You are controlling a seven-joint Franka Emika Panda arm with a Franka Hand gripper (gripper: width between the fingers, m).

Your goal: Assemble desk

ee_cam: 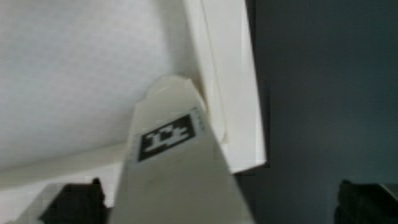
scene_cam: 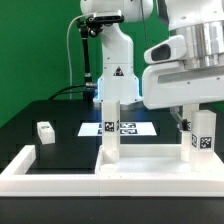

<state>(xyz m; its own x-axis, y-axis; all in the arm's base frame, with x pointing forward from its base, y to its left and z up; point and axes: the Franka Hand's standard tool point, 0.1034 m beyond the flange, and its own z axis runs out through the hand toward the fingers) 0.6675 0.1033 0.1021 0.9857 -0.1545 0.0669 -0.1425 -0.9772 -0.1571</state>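
A black table [scene_cam: 50, 150] carries the marker board [scene_cam: 122, 128], which lies flat near the table's middle, toward the back edge, its tags facing up. A low white border wall [scene_cam: 25, 170] runs along the front edge and up one side. Behind the table hangs a green backdrop [scene_cam: 35, 50].

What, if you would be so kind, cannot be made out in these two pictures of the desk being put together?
- Gripper: in the exterior view the arm's white housing hides it; the wrist view shows only dark, blurred fingertips cut off by the picture's edge.
- Desk top: its right end is cut off in the exterior view.
- Leg: close and blurred in the wrist view, so whether it is fully seated is unclear.
- Loose leg: its tag is too small to read.
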